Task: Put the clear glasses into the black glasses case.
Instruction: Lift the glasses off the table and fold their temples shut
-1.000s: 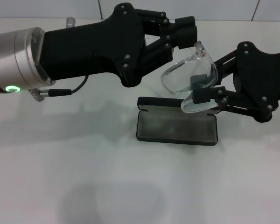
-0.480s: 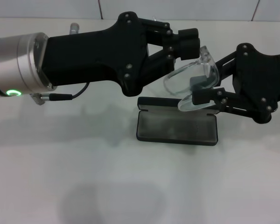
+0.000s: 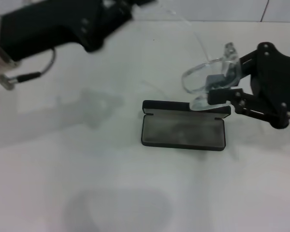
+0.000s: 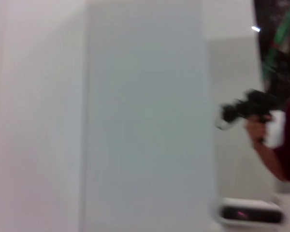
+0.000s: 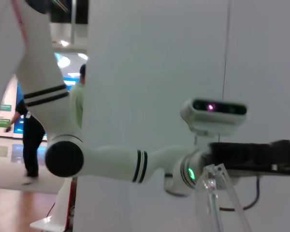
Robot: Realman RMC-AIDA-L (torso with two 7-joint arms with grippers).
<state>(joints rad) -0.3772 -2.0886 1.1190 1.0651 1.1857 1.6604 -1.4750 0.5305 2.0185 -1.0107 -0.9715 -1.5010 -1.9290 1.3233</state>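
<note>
The clear glasses [image 3: 202, 77] hang in the air just above the back right corner of the black glasses case [image 3: 182, 131]. My right gripper [image 3: 216, 88] is shut on their right end, coming in from the right. One thin clear arm of the glasses stretches up and left toward the top edge. The case lies open on the white table, grey lining up, its lid [image 3: 183, 106] standing at the back. My left gripper [image 3: 111, 9] is at the top left, far from the case, its fingertips cut off by the edge. A clear piece of the glasses [image 5: 213, 188] shows in the right wrist view.
The white table [image 3: 87, 183] spreads in front of and to the left of the case. A cable [image 3: 38, 72] hangs from the left arm's wrist. The left wrist view shows a wall, a distant person [image 4: 275, 145] and the right arm's wrist camera.
My left arm has pulled one thin arm of the glasses outward, up and to the left. The glasses stay in my right gripper and have shifted slightly right and up.
</note>
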